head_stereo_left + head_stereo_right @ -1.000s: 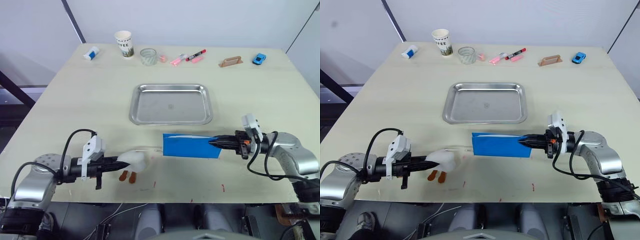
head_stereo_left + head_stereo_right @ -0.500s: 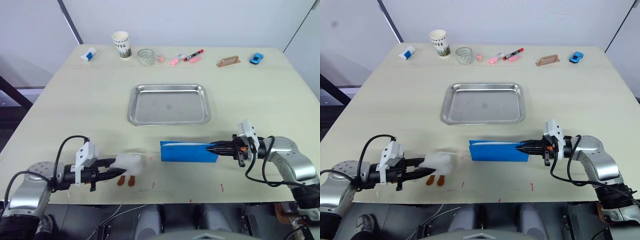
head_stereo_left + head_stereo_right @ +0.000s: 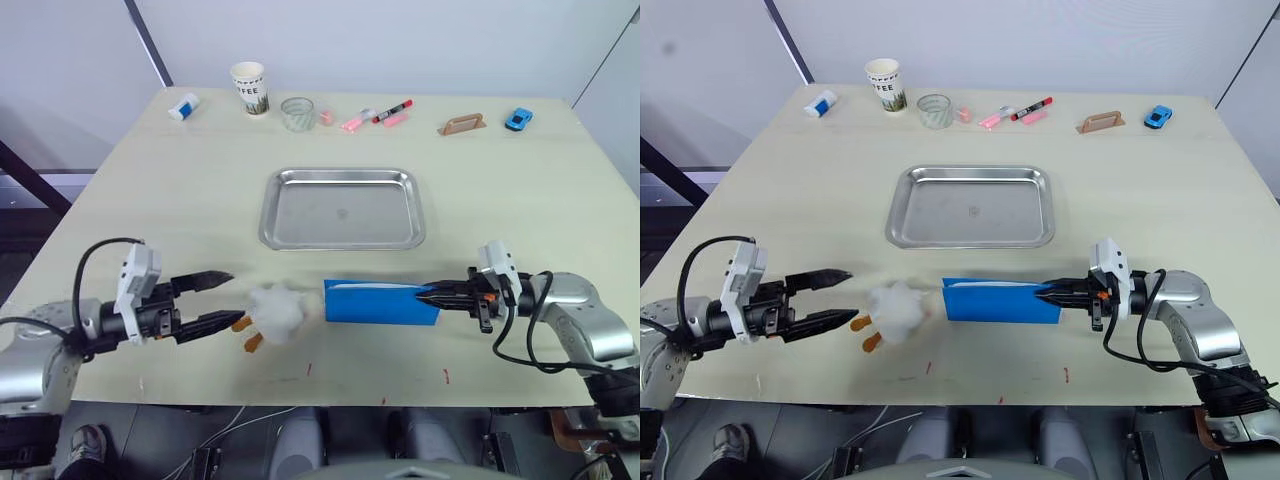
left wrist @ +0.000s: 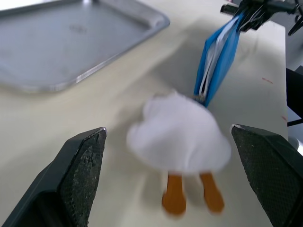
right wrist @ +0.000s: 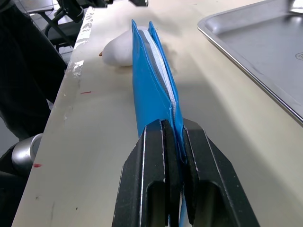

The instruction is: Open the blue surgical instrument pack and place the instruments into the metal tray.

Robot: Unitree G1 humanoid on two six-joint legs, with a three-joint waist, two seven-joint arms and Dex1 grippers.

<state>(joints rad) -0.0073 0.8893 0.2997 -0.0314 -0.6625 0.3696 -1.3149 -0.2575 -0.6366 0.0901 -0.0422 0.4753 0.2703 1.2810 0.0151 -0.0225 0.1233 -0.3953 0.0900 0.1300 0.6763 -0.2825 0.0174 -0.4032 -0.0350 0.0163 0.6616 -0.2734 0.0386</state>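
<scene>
Right wrist view: the right tool (image 5: 173, 137) is seen clamped on an edge of the blue surgical instrument pack (image 3: 380, 302), which is held up above the worktop (image 3: 150, 190) at 6 o'clock from the metal tray (image 3: 342, 208). The left tool (image 3: 222, 299) is spread wide, a white plush toy (image 3: 276, 312) just beyond it.

The left arm reaches in low from the robot's left, forearm level over the counter (image 3: 150, 200), wrist straight. The left gripper (image 3: 222, 297) points toward the middle with its jaws spread wide and nothing between them. The right arm comes in from the right, elbow bent, forearm low and level. The right gripper (image 3: 428, 293) points toward the left one, jaws pressed together on the edge of the blue surgical instrument pack (image 3: 380, 302).
</scene>
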